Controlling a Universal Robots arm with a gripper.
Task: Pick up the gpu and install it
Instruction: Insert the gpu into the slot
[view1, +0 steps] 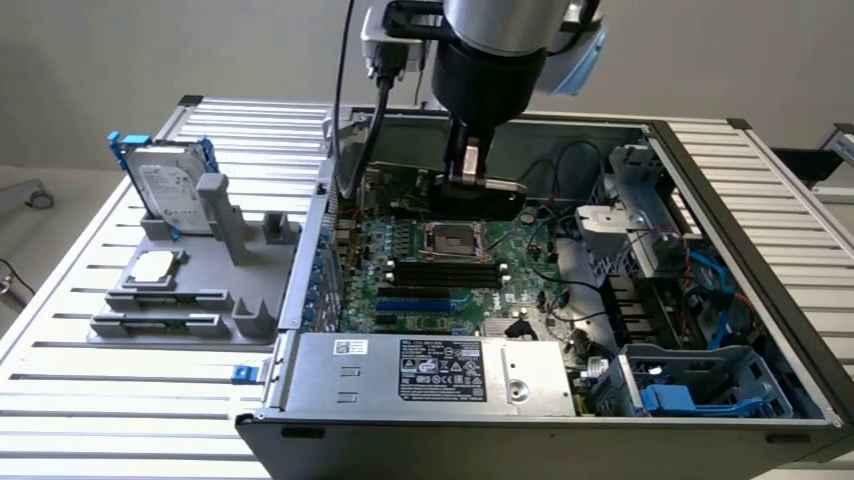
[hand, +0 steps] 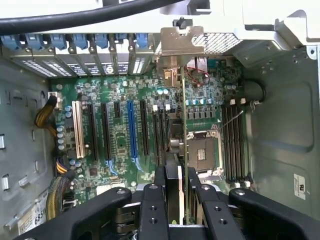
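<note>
The pincer (view1: 470, 178) is clamped on the gpu (view1: 491, 198), holding it on edge over the far part of the motherboard (view1: 441, 285) inside the open case (view1: 694, 170). Doing this step well probably means keeping the card upright and parallel to the long slots (hand: 131, 132) (its bracket (hand: 182, 41) toward the case's rear wall), clear of the processor socket (view1: 447, 240) just nearer.

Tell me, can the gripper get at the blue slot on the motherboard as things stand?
Probably yes: the case is open, and the gripper, shut on the gpu, hangs over the motherboard with nothing between it and the blue slot.
</note>
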